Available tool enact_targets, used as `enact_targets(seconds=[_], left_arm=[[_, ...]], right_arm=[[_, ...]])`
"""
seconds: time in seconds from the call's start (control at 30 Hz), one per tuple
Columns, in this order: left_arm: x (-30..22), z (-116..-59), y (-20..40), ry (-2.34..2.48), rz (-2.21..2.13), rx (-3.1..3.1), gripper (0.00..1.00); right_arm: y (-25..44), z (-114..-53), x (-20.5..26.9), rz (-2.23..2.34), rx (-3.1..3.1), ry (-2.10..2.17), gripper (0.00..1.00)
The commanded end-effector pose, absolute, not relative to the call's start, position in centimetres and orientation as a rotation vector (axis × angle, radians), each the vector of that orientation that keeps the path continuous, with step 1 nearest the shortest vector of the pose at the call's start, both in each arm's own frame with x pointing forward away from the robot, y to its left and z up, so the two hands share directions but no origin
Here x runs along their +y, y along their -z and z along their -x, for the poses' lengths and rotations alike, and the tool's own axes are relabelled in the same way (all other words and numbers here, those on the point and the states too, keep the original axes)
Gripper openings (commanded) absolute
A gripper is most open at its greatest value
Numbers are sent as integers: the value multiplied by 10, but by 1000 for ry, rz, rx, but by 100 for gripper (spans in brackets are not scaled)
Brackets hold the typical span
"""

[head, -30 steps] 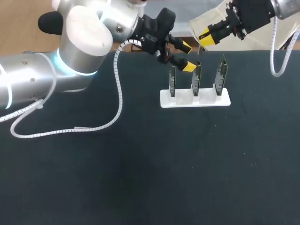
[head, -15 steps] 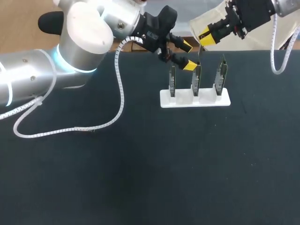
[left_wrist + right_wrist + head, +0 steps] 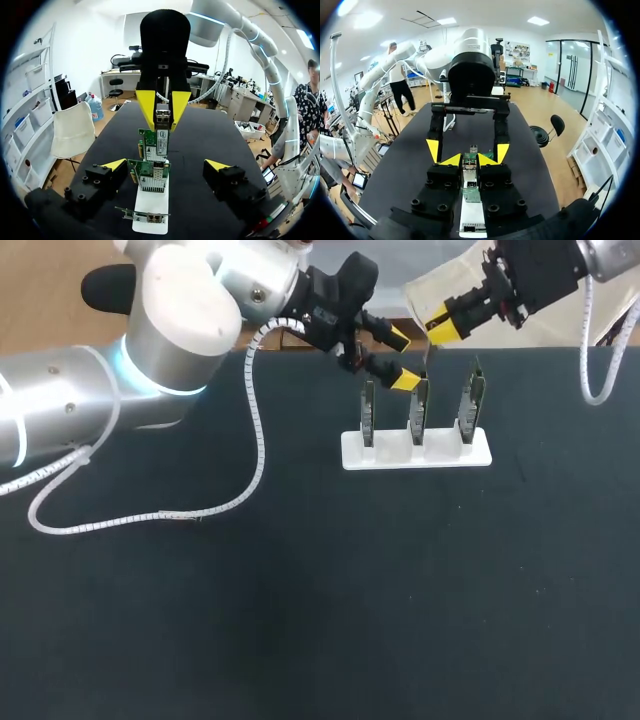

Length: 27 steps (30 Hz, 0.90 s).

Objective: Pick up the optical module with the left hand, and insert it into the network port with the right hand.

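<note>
A white stand (image 3: 400,453) holds three upright green network cards (image 3: 418,412). My right gripper (image 3: 441,322) hangs above the middle card, shut on the small silver optical module (image 3: 427,354), which points down at that card's top edge. From the left wrist the module (image 3: 162,113) shows between the right gripper's yellow fingertips (image 3: 146,106), just over a card's port (image 3: 161,142). My left gripper (image 3: 400,360) stands open above the stand's left part, its fingers (image 3: 115,164) straddling the row of cards with nothing held. In the right wrist view the module (image 3: 468,172) sits between my own tips (image 3: 470,160).
The stand (image 3: 151,206) is on a black table (image 3: 300,590) near its far edge. A white spiral cable (image 3: 250,440) from the left arm trails over the table's left part. A pale chair stands beyond the far edge behind the right gripper.
The right gripper has edged slightly lower and to the right with the module. The left arm shifted a little early on and then kept still, fingers wide.
</note>
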State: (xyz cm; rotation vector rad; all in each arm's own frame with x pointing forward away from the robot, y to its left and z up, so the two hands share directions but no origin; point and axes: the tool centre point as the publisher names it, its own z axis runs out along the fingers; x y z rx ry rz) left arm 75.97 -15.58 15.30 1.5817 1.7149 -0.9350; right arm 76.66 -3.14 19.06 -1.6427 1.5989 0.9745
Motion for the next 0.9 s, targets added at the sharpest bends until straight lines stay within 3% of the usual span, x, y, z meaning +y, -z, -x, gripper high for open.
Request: enact_targets(seconds=[0.03,0.9], left_arm=[[-157,-762,-153,936,-1587,1718,100],[-157,-762,-153,936,-1587,1718,100]], right_arm=[[-189,-763,-29,1647,1606,-959,0],[-181,-759,-24,1723,1589,-904,0]])
